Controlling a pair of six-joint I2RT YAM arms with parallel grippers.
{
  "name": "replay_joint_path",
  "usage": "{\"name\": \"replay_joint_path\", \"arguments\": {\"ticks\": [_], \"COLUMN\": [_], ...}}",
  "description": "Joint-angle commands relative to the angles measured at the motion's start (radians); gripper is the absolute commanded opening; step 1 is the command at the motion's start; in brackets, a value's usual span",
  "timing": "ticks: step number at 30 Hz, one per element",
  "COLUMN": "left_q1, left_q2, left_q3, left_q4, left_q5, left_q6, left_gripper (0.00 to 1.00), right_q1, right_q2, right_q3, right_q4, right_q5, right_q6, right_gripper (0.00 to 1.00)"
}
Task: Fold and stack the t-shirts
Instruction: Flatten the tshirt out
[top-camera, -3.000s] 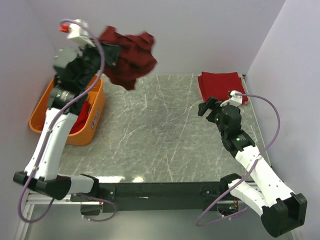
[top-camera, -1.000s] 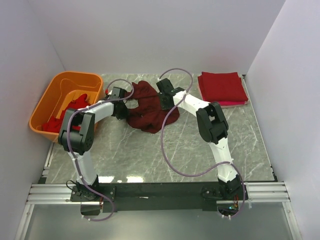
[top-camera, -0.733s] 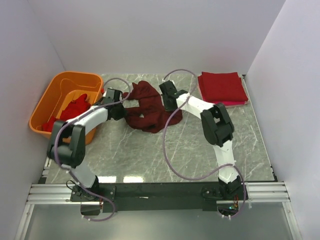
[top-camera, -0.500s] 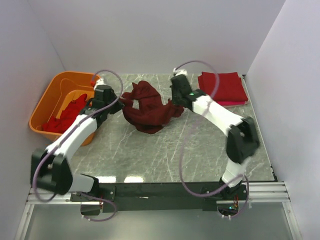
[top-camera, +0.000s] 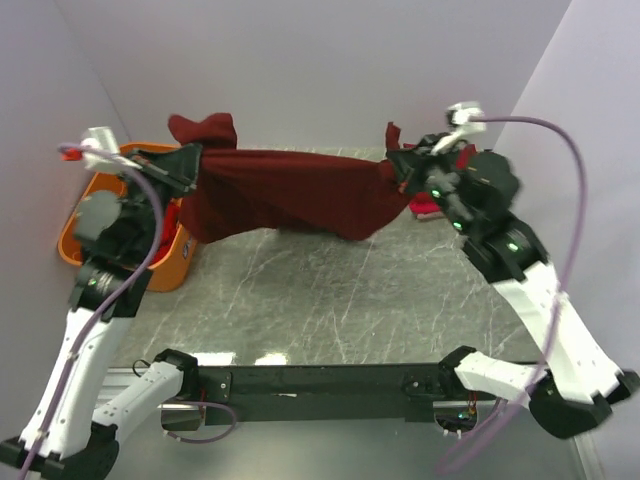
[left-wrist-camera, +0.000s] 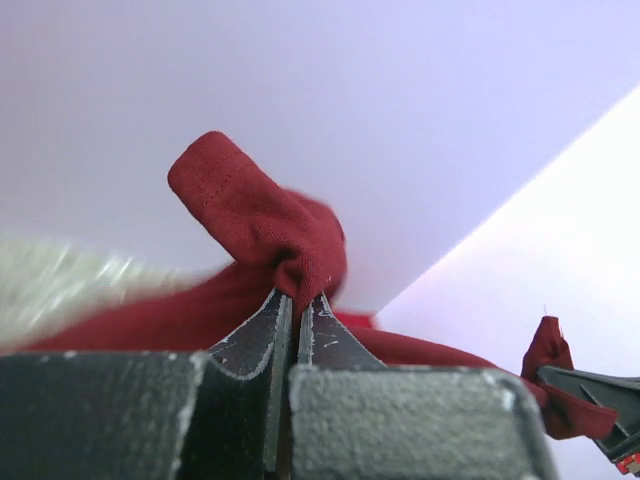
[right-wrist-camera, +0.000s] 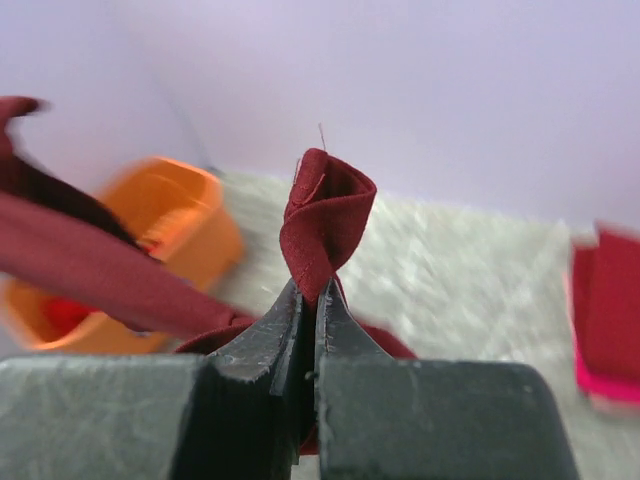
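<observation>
The grey marbled table (top-camera: 330, 290) is lying under everything. Above it, the dark maroon t-shirt (top-camera: 290, 195) is hanging stretched out in the air between the two arms, sagging in the middle, well clear of the tabletop. The orange plastic tub (top-camera: 178, 262) is sitting at the table's left edge, partly hidden behind the left arm and the cloth, with brighter red cloth showing inside it. A folded red shirt (right-wrist-camera: 605, 300) is lying at the far right of the table, blurred in the right wrist view. The left gripper (left-wrist-camera: 297, 300) is pinching one end of the maroon t-shirt, its jaws closed almost fully, a bunched fold of cloth sticking up above the tips. The right gripper (right-wrist-camera: 308, 295) is clamping the opposite end likewise, a twisted fold rising from its nearly closed jaws.
</observation>
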Motion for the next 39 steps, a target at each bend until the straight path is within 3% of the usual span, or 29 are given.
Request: {"name": "replay_joint_path", "arguments": {"ticks": [1, 6, 8, 15, 20, 24, 28, 34, 39], "left_q1": [0.001, 0.001, 0.001, 0.003, 0.004, 0.004, 0.004, -0.009, -0.058], "left_q2": [-0.047, 0.003, 0.044, 0.368, 0.583, 0.712, 0.752, 0.519, 0.327], "left_q3": [0.109, 0.233, 0.274, 0.445, 0.674, 0.844, 0.969, 0.677, 0.500], "left_q4": [0.079, 0.099, 0.098, 0.056, 0.006, -0.021, -0.082, 0.024, -0.068], "left_q5": [0.068, 0.096, 0.060, -0.107, -0.160, -0.143, -0.169, -0.168, -0.214], "left_q6": [0.062, 0.077, 0.077, 0.105, 0.137, 0.177, 0.203, 0.172, 0.122], "left_gripper": [0.01, 0.01, 0.01, 0.01, 0.01, 0.01, 0.01, 0.01, 0.01], "right_q1": [-0.004, -0.004, -0.004, -0.068, -0.263, -0.291, -0.291, -0.291, -0.291], "right_q2": [-0.109, -0.136, -0.120, 0.071, 0.272, 0.384, 0.426, 0.234, 0.052], "right_q3": [0.110, 0.202, 0.216, 0.320, 0.452, 0.616, 0.805, 0.649, 0.509], "right_q4": [0.030, 0.030, 0.042, 0.071, 0.123, 0.123, 0.013, 0.057, 0.041], "right_q5": [-0.146, -0.116, -0.013, 0.138, 0.080, 0.042, 0.011, 0.011, 0.020], "right_q6": [-0.054, -0.094, -0.118, -0.192, -0.158, -0.198, -0.210, -0.229, -0.221], "right_gripper": [0.00, 0.00, 0.00, 0.00, 0.00, 0.00, 0.00, 0.00, 0.00]}}
